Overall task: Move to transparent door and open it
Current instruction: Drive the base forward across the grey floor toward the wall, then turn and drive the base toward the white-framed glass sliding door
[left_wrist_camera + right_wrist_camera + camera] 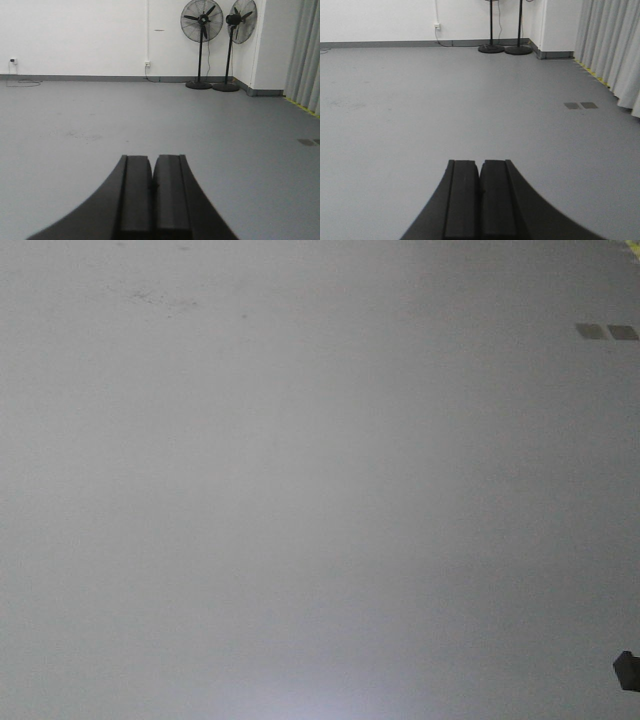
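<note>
1. The floor (420, 100) is smooth matte grey with a few faint scuffs, and it fills most of every view. The front camera shows basically nothing else, so there's plenty of room to drive.
2. The wall (75, 35) is plain white with a grey skirting along the bottom. There's no glass anywhere in it. The transparent door isn't in any view, so I can't say where it is.
3. My guess is the step in hand is finding it. I'd turn the base slowly until a white frame and handle show up, then roll in square to the handle side.
4. The curtain (615, 55) on the right is pale grey with soft vertical folds, and a yellow strip (592, 74) runs along the floor at its foot. I'd steer well clear, since fabric snags.
5. Two pedestal fans (202, 20) stand in the far corner, with black wire cages, thin poles and flat disc bases.
6. The left gripper (152, 185) and right gripper (480, 195) are black and straight-edged. Both have their fingers pressed together and hold nothing, which is fine for driving.
7. A pair of floor patches (580, 105) shows as small, flat, darker squares.
8. The wall socket (147, 63) is tiny and white.
</note>
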`<state>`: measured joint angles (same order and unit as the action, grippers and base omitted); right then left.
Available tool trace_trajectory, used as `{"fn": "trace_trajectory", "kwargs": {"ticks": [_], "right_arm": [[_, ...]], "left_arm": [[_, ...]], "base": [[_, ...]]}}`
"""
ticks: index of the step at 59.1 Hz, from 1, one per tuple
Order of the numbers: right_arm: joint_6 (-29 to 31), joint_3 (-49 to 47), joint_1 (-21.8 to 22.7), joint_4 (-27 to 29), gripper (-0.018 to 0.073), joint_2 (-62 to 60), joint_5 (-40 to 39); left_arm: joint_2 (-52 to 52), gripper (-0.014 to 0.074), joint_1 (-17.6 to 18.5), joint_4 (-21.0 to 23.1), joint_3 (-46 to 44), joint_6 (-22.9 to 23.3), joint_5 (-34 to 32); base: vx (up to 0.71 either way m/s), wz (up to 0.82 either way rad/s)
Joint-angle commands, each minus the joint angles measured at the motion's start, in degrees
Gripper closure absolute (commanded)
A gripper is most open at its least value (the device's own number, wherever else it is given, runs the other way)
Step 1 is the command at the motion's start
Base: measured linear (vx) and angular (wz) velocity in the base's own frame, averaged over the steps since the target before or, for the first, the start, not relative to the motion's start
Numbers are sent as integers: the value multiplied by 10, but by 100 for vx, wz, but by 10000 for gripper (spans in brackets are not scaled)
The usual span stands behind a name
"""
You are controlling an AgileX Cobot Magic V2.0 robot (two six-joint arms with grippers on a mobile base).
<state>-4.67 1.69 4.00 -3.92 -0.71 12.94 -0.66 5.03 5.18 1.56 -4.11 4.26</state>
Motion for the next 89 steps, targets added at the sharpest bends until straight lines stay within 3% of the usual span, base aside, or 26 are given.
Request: {"fn": "trace_trajectory", "kwargs": {"ticks": [1, 52, 89], "right_arm": [[2, 8, -1, 0, 564, -1, -46], [2, 8, -1, 0, 564, -1, -46], [2, 8, -1, 0, 564, -1, -46]], "left_arm": [[-2, 598, 2, 4, 17, 0, -46], [-2, 598, 2, 4, 17, 0, -46], [-2, 598, 2, 4, 17, 0, -46]], "base": [[52, 21], [53, 31], [56, 57]]}}
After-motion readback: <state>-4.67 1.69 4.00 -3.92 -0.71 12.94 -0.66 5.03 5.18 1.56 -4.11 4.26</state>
